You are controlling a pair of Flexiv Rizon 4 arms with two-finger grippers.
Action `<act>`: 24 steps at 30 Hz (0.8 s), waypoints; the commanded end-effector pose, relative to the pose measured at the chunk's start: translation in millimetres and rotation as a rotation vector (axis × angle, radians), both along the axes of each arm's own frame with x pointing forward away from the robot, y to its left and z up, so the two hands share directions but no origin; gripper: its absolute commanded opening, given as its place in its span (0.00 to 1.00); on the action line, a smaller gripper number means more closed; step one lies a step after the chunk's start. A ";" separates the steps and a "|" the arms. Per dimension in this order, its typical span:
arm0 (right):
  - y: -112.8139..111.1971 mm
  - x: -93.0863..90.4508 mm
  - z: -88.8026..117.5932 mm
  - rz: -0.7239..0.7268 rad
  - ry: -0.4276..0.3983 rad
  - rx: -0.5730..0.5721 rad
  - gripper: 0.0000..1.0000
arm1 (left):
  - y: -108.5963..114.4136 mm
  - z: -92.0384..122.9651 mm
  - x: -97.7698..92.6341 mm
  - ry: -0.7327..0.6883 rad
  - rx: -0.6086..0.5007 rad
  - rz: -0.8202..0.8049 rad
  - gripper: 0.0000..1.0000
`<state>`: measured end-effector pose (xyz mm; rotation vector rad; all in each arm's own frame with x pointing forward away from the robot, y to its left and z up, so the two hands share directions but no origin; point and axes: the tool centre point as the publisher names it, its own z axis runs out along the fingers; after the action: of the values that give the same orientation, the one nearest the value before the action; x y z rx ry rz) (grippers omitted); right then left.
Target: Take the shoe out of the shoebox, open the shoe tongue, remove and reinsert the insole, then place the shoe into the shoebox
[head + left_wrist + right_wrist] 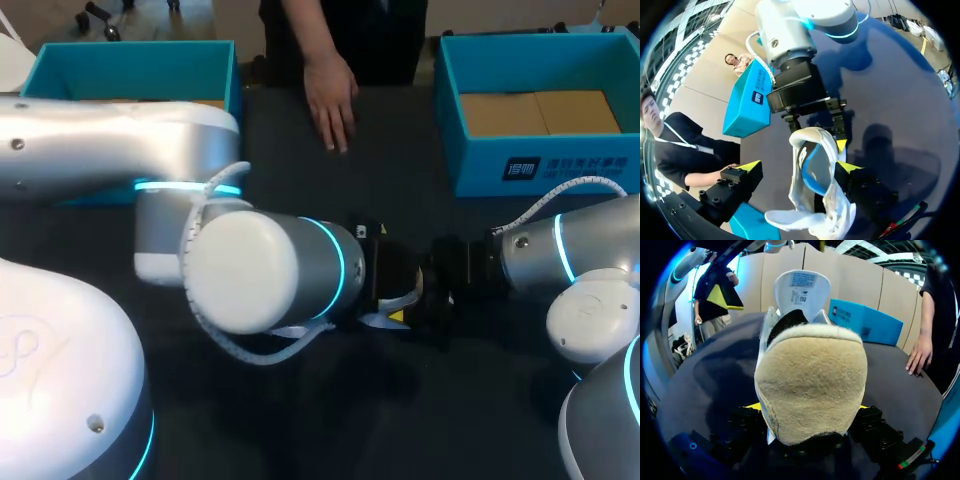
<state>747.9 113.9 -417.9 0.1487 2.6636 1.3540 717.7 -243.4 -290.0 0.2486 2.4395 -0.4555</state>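
1 shoe [810, 385] grasped by right pincer [807, 409] | left pincer [799, 167] released | hand [330, 100] on table [400, 190]

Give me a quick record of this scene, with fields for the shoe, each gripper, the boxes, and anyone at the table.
shoe: white, out of both boxes, over the table
right gripper: shut on the shoe's heel
left gripper: open, shoe between its fingers
tongue: pulled up
insole: blue, inside the shoe
left shoebox: far left corner
right shoebox: far right corner
hand: a person's, resting on the table
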 end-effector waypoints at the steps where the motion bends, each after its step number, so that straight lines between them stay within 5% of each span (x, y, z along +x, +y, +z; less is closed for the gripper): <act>1: 1.5 -0.4 1.0 -0.002 0.000 -0.004 0.00 | -18.0 -18.3 13.8 -0.004 0.021 0.015 0.88; 8: 1.5 -0.4 1.0 -0.002 0.000 -0.004 0.00 | -12.2 -27.4 22.7 -0.014 0.051 -0.004 0.76; 10: 1.5 -0.4 1.0 -0.002 0.000 -0.004 0.00 | -10.9 -31.4 26.9 -0.004 0.061 -0.003 0.65; 21: 1.5 -0.4 1.0 -0.002 0.000 -0.004 0.00 | -5.9 -48.3 39.3 0.001 0.081 0.006 0.56; 24: 1.5 -0.4 1.0 -0.002 0.000 -0.004 0.00 | -5.8 -49.7 39.7 0.002 0.082 0.010 0.47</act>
<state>747.9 113.9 -417.9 0.1488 2.6636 1.3540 756.4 -247.9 -335.9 0.2731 2.4620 -0.3500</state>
